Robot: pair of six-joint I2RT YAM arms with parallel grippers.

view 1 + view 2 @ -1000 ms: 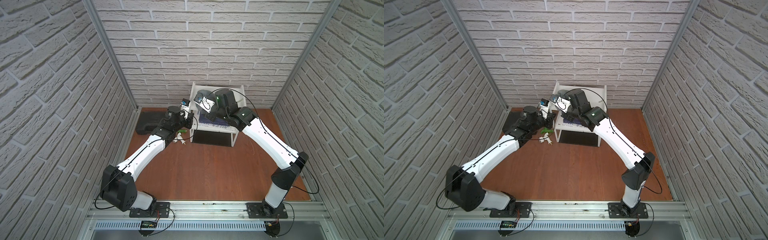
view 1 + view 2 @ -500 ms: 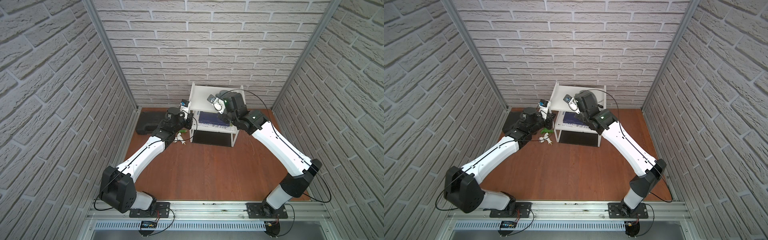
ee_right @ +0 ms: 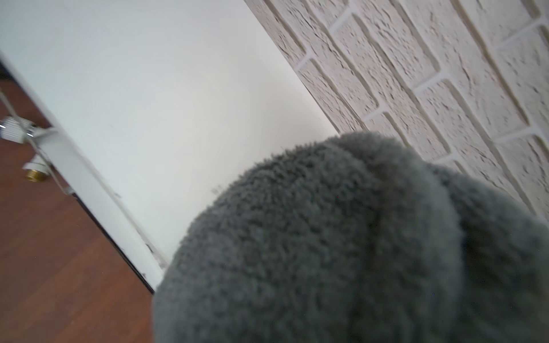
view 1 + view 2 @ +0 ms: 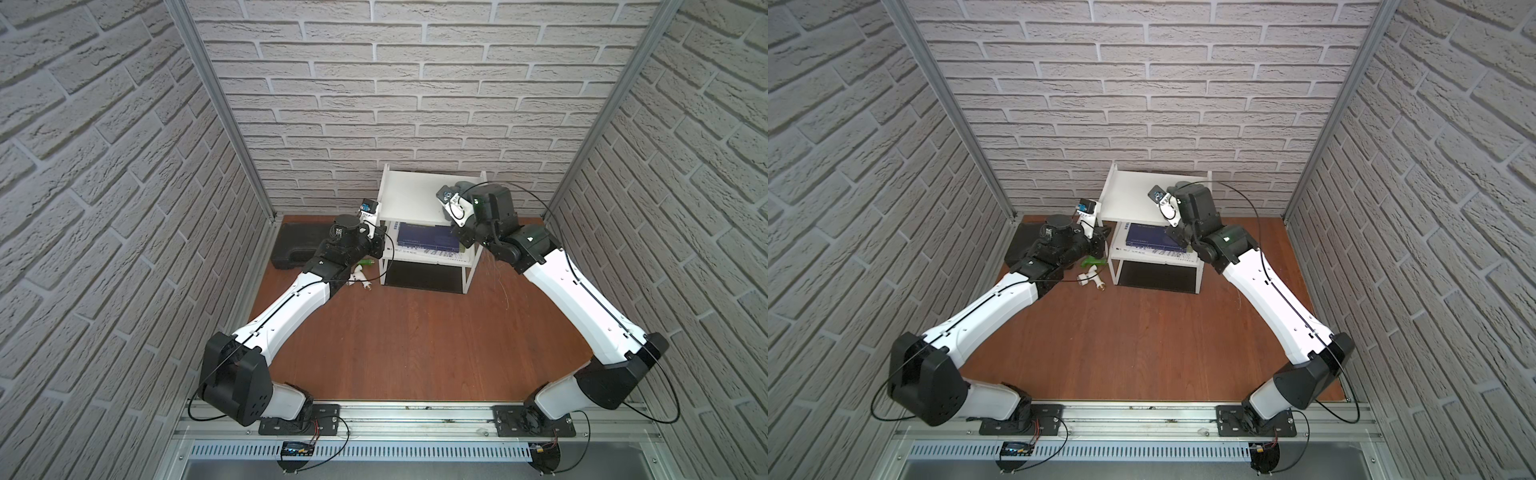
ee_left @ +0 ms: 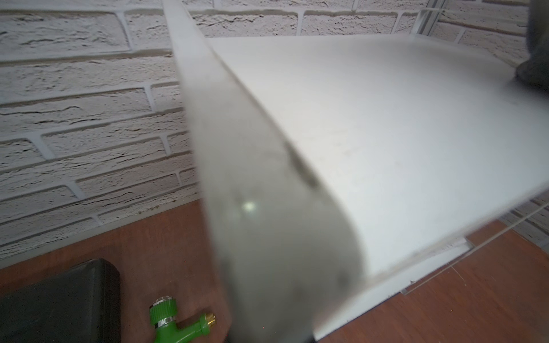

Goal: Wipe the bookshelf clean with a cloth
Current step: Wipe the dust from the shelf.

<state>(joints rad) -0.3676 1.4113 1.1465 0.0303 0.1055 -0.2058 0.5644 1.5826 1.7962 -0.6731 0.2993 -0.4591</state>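
**Cloth on the far right of the shelf's top board**

In both top views the bookshelf (image 4: 409,195) stands at the far end of the brown tabletop (image 4: 415,332), backed against the brick wall. The right gripper (image 4: 459,191) is over the far right corner of the top board, and a grey lump of cloth (image 4: 462,185) pokes out beyond it. The left gripper (image 4: 379,243) sits right at the shelf's left side. A blue book (image 4: 424,239) lies on the lower shelf. A black case (image 4: 297,245) sits to the left by the wall, with a green tap (image 4: 1092,262) and a white pipe fitting (image 4: 1090,280) on the tabletop between case and shelf.

Left wrist view: the white top board (image 5: 386,118) fills the frame, and its raised side rim runs blurred and close straight to where the gripper sits. The fingers are out of shot, but the gripper is clamped shut on that rim. The dark cloth (image 5: 534,68) shows at the board's far corner, the green tap (image 5: 175,323) and case (image 5: 59,303) below on the tabletop.

Right wrist view: the fluffy grey cloth (image 3: 341,252) is bunched right in front of the lens and hides the fingers. The gripper is closed tight on it, and the cloth rests on the white board (image 3: 148,89) beside the brick wall.
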